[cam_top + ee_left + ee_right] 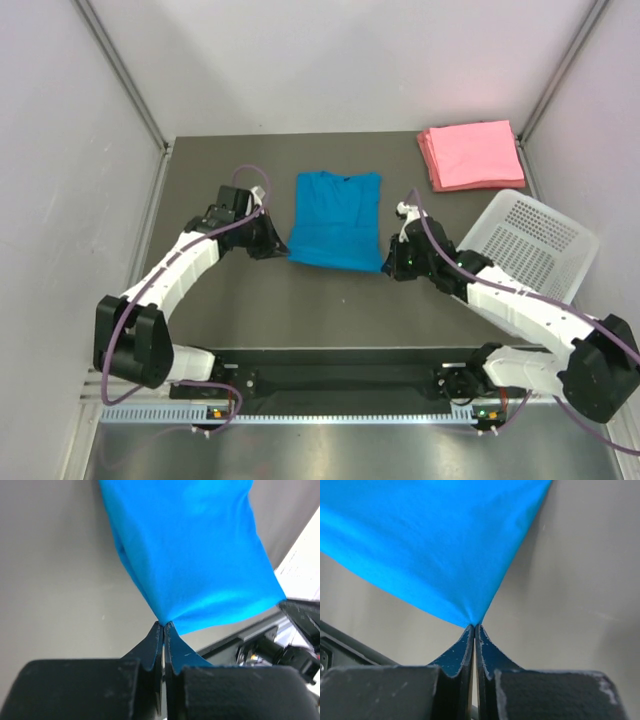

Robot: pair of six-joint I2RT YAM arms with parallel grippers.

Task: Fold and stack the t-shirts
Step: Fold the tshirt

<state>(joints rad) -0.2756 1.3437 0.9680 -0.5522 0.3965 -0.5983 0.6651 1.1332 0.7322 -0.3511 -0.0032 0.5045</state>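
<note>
Closest to the lens in each wrist view are two black fingers pressed tip to tip. The left pincer (163, 625) is clamped on one near corner of the blue t-shirt (336, 218), and the right pincer (474, 626) is clamped on the other near corner. In both close views the cloth gathers to a sharp point right where the tips meet and fans out wide beyond them, with no gap showing between the fingers.

From overhead those tips can be seen too, each at its own corner. The overhead view also gives the whole garment. Its far part rests on the middle of the dark surface (230, 310) and its near edge is held up by both pincers, neckline toward the far side, hem toward the arms, the sides tucked in so it reads as a tall rectangle. The left arm reaches in from the left, the right arm from the right, and the shirt is between them.

Only the overhead view shows the rest. The pink t-shirts (470, 153) sit folded in a neat flat stack at the far right corner of the surface, well apart from the blue one. Just nearer than the stack, against the right edge, a white perforated basket (530, 240) stands tilted, with the right arm passing beside it
</note>
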